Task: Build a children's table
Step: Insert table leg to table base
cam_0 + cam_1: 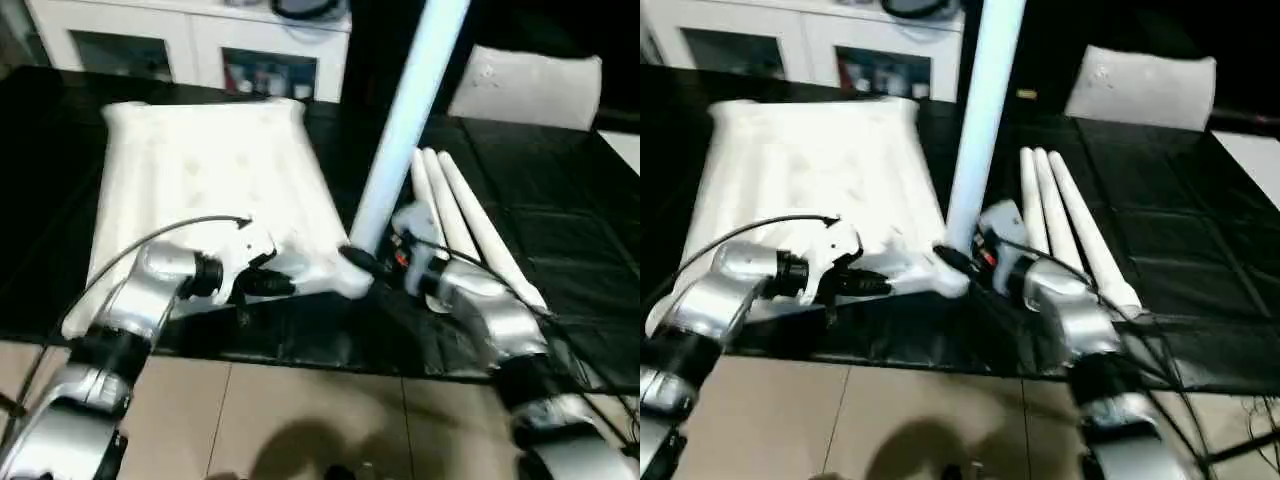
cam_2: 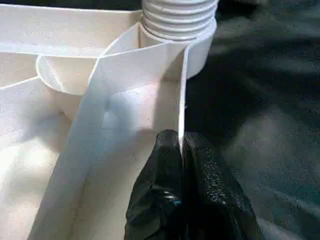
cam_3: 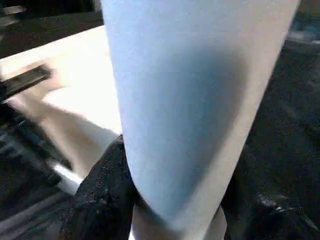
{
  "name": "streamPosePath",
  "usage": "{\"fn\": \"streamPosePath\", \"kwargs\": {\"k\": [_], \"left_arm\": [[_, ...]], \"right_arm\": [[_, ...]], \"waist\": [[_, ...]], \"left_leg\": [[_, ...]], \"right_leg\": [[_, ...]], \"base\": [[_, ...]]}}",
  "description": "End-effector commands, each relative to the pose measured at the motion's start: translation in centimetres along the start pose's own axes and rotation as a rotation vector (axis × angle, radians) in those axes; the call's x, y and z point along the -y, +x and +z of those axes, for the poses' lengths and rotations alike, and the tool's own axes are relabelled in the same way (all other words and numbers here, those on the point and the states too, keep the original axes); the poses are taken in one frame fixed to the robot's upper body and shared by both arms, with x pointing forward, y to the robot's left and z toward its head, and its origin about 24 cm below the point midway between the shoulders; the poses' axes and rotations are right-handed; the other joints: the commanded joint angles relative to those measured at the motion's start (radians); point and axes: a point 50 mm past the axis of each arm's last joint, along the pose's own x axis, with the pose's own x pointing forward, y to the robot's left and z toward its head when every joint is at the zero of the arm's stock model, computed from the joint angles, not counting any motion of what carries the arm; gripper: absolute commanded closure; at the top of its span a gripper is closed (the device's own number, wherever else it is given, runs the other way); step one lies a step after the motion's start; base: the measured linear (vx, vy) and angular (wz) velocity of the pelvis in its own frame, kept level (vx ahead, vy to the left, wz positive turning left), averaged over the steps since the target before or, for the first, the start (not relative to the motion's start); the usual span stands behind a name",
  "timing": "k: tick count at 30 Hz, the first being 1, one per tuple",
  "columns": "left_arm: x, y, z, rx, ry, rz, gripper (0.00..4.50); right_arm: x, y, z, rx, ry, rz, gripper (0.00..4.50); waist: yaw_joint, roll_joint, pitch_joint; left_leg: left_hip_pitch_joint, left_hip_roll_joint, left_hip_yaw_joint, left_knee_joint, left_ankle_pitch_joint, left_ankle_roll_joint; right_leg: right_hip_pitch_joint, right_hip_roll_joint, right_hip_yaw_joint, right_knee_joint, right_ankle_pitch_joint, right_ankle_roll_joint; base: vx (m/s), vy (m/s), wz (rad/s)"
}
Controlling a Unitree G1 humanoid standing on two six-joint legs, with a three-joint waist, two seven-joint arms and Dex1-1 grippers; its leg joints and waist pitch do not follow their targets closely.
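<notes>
The white tabletop (image 1: pixel 200 170) lies underside up on the black mat. My left gripper (image 1: pixel 285 285) is shut on its thin rim wall (image 2: pixel 181 115) close to the near right corner, one black finger (image 2: pixel 160 165) on each side. At that corner socket (image 2: pixel 200 50) a long white leg (image 1: pixel 405 120) stands nearly upright, and its threaded end (image 2: pixel 177 15) shows just above the socket. My right gripper (image 1: pixel 375 262) is shut around the leg's lower part (image 3: pixel 190 100), a black finger (image 3: pixel 105 190) pressing its side. Three more legs (image 1: pixel 460 220) lie side by side to the right.
A white cabinet (image 1: pixel 200 40) with dark compartments stands behind the mat. A white pillow-like slab (image 1: pixel 530 85) rests at the back right. The black mat (image 1: pixel 560 230) ends at a near edge above tan floor (image 1: pixel 300 420). A cable (image 1: pixel 170 235) arcs over my left forearm.
</notes>
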Motion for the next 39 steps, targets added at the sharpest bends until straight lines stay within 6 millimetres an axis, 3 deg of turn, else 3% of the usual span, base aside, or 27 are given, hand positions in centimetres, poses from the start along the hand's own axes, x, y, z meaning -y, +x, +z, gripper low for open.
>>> {"fn": "streamPosePath", "kwargs": {"k": [1,2,3,4,6,7,10,12,17,19,26,27,30,31,33,39], "left_arm": [[0.9,0.0,3.4,0.139,0.000,0.094,4.50],[1.5,0.4,3.7,0.147,-0.019,0.109,4.50],[1.9,0.7,4.0,0.156,-0.034,0.122,4.50],[2.2,0.9,4.1,0.161,-0.045,0.132,4.50],[3.7,2.3,5.5,0.213,-0.081,0.145,4.50],[4.0,2.7,6.1,0.232,-0.081,0.148,4.50],[3.7,3.0,6.2,0.232,-0.081,0.164,4.50],[3.5,2.9,6.0,0.210,-0.066,0.187,4.50],[2.9,2.5,5.8,0.184,-0.086,0.249,4.50],[2.8,2.5,5.7,0.178,-0.091,0.264,4.50],[2.7,2.5,5.5,0.171,-0.084,0.269,4.50],[2.7,2.5,5.5,0.171,-0.083,0.270,4.50],[2.5,2.4,5.3,0.168,-0.080,0.277,4.50],[2.4,2.4,5.2,0.165,-0.077,0.279,4.50],[2.3,2.2,5.0,0.157,-0.071,0.281,4.50],[1.7,1.9,5.1,0.147,-0.049,0.280,4.50]], "right_arm": [[-0.5,1.0,-2.8,-0.130,0.085,-0.108,2.57],[-0.7,1.6,-2.7,-0.130,0.102,-0.127,2.57],[-0.8,2.0,-2.6,-0.132,0.110,-0.139,2.57],[-0.9,2.3,-2.5,-0.133,0.114,-0.148,2.57],[-1.7,3.6,-2.1,-0.138,0.147,-0.171,2.57],[-2.0,4.0,-1.9,-0.140,0.149,-0.170,2.57],[-2.5,4.3,-1.9,-0.151,0.126,-0.142,2.57],[-2.7,4.4,-1.9,-0.158,0.118,-0.136,2.57],[-2.7,4.6,-2.0,-0.169,0.107,-0.139,2.57],[-2.6,4.7,-2.0,-0.169,0.125,-0.153,2.57],[-2.6,4.7,-1.9,-0.156,0.139,-0.151,2.57],[-2.6,4.7,-1.9,-0.153,0.137,-0.148,2.22],[-2.6,4.7,-1.9,-0.146,0.144,-0.134,2.22],[-2.6,4.7,-1.8,-0.144,0.144,-0.133,1.99],[-2.6,4.7,-1.8,-0.138,0.144,-0.134,1.81],[-2.1,4.0,-1.7,-0.111,0.150,-0.131,1.36]], "waist": [[0.010,0.010,-0.056],[0.006,0.012,-0.051],[0.005,0.011,-0.051],[0.005,0.012,-0.052],[0.004,0.000,-0.053],[0.010,0.001,-0.056],[0.017,0.003,-0.061],[0.016,0.003,-0.059],[0.013,0.005,-0.056],[0.012,0.015,-0.057],[0.011,0.009,-0.060],[0.011,0.008,-0.060],[0.011,0.010,-0.061],[0.011,0.010,-0.061],[0.012,0.019,-0.060],[0.013,0.015,-0.061]], "left_leg": [[-0.008,0.100,-0.045,-0.076,-0.113,0.044],[-0.016,0.095,-0.043,-0.078,-0.093,0.054],[-0.011,0.090,-0.038,-0.074,-0.080,0.063],[-0.014,0.087,-0.035,-0.072,-0.061,0.079],[-0.016,0.089,-0.032,-0.074,-0.038,0.106],[-0.014,0.086,-0.032,-0.073,-0.030,0.116],[-0.020,0.087,-0.032,-0.070,0.023,0.151],[-0.019,0.088,-0.032,-0.069,0.010,0.161],[-0.016,0.087,-0.032,-0.071,-0.061,0.120],[-0.015,0.088,-0.034,-0.071,-0.062,0.113],[-0.018,0.087,-0.032,-0.071,-0.055,0.117],[-0.016,0.089,-0.033,-0.071,-0.054,0.117],[-0.016,0.089,-0.033,-0.071,-0.049,0.118],[-0.017,0.089,-0.033,-0.071,-0.049,0.119],[-0.017,0.089,-0.034,-0.071,-0.057,0.115],[-0.017,0.089,-0.033,-0.072,-0.062,0.113]], "right_leg": [[0.059,-0.145,0.093,-0.068,-0.385,-0.144],[0.057,-0.139,0.091,-0.072,-0.377,-0.151],[0.055,-0.135,0.092,-0.076,-0.368,-0.152],[0.056,-0.131,0.093,-0.071,-0.339,-0.155],[0.053,-0.124,0.093,-0.066,-0.282,-0.163],[0.054,-0.125,0.093,-0.064,-0.276,-0.158],[0.053,-0.122,0.092,-0.052,-0.199,-0.155],[0.052,-0.124,0.091,-0.056,-0.212,-0.151],[0.051,-0.126,0.090,-0.072,-0.328,-0.121],[0.050,-0.124,0.090,-0.070,-0.313,-0.121],[0.052,-0.125,0.092,-0.067,-0.285,-0.136],[0.051,-0.125,0.092,-0.067,-0.287,-0.135],[0.051,-0.126,0.092,-0.065,-0.276,-0.139],[0.051,-0.126,0.092,-0.065,-0.274,-0.141],[0.051,-0.126,0.091,-0.066,-0.273,-0.144],[0.052,-0.126,0.093,-0.066,-0.272,-0.146]], "base": [[0.000,0.000,0.00],[0.000,0.000,0.00],[0.000,0.000,0.00],[0.000,0.000,0.00],[0.000,0.000,0.00],[0.000,0.000,0.00],[0.000,0.000,0.00],[0.000,0.000,0.00],[0.000,0.000,0.00],[0.000,0.000,0.00],[0.000,0.000,0.00],[0.000,0.000,0.00],[0.000,0.000,0.00],[0.000,0.000,0.00],[0.000,0.000,0.00],[0.000,0.000,0.00]]}}
